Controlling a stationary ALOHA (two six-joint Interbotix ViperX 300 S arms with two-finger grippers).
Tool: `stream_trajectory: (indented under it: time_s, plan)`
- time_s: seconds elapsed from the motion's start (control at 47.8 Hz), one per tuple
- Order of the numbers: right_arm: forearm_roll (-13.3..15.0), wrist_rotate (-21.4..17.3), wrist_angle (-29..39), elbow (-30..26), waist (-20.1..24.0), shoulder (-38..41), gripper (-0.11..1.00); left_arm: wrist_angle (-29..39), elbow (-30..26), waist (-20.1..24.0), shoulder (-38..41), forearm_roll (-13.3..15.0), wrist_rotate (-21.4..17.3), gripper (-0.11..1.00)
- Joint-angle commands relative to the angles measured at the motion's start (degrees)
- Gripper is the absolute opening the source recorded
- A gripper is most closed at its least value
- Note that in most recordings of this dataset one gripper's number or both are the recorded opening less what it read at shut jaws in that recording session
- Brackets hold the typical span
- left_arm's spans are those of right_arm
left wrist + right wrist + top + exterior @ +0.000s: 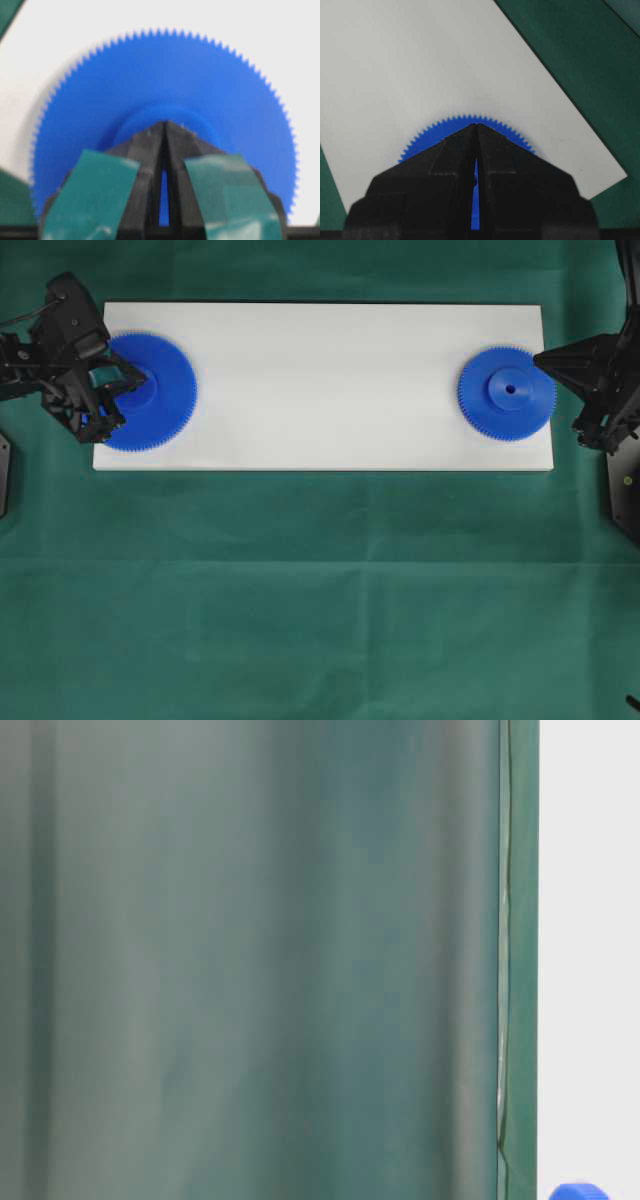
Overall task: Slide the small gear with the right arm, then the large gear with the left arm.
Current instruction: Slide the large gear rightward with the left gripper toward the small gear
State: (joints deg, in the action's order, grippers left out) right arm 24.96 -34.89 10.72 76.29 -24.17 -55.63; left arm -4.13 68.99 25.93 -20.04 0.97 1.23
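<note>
The large gear [160, 395] lies flat at the left end of the white board [320, 380]. My left gripper [140, 376], marked with teal patches, is shut, and its pointed tip rests on the gear's raised hub [150, 112]. In the left wrist view the left gripper [165, 123] covers the hub's near half, with the large gear [165, 70] spreading beyond it. The small gear [507, 393] lies flat at the board's right end. My all-black right gripper [538, 360] is shut, its tip over that gear's upper right rim. In the right wrist view the right gripper [476, 125] hides most of the small gear [437, 134].
The board sits on a green cloth [320, 590] that covers the table. A long stretch of bare board lies between the two gears. In the table-level view a sliver of a blue gear [578, 1191] shows against the board [590, 920].
</note>
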Motion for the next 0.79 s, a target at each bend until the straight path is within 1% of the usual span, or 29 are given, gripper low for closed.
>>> stream_trajectory:
  time_s: [0.0, 0.188, 0.46, 0.774]
  plan:
    - [-0.09, -0.09, -0.53, -0.53, 0.53, -0.18, 0.51, -0.35, -0.44, 0.70, 0.62, -0.09, 0.18, 0.00]
    - [-0.09, 0.00, -0.53, -0.35, 0.79, -1.05, 0.51, 0.70, 0.26, 0.79, 0.35, -0.09, 0.35, 0.00]
    - [-0.09, -0.09, -0.53, 0.00, 0.88, -1.49, 0.51, 8.61, -0.62, 0.79, -1.41, -0.09, 0.26, 0.00]
    - [-0.09, -0.09, -0.53, 0.00, 0.97, -1.49, 0.51, 13.36, -0.62, 0.79, -5.62, -0.09, 0.35, 0.00]
